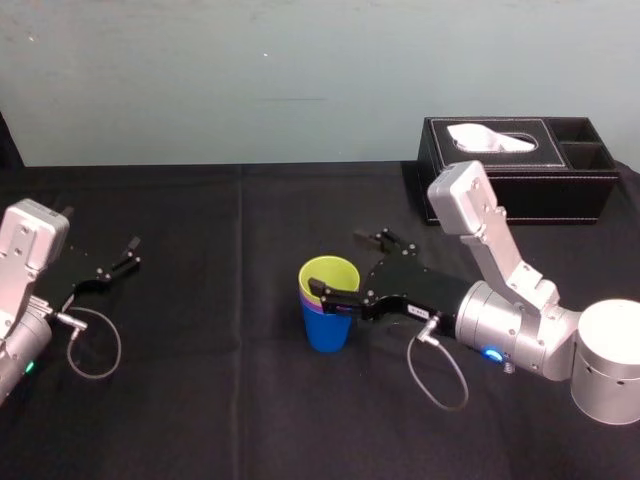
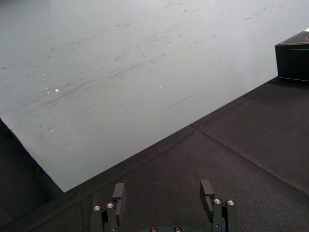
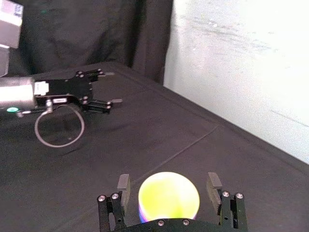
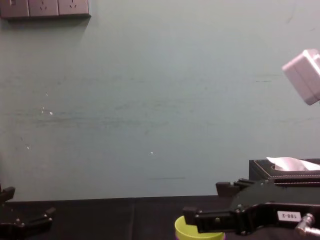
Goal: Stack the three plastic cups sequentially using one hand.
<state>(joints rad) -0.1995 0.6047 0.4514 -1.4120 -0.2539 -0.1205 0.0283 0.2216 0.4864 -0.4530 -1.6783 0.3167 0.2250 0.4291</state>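
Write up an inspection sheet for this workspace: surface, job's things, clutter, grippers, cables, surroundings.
Surface: black-clothed table, creased, nothing spilled.
Job's things: yellow-green cup nested in purple cup, that in blue cup; the stack stands upright mid-table.
Clutter: black tissue box at the far right, apart from the stack.
Grippers: right gripper open, a finger on either side of the stack's rim; left gripper open, idle at the left.
Cables: a grey loop at each wrist, left cable and right cable; neither touches the cups.
Surroundings: pale wall; sockets high on it.
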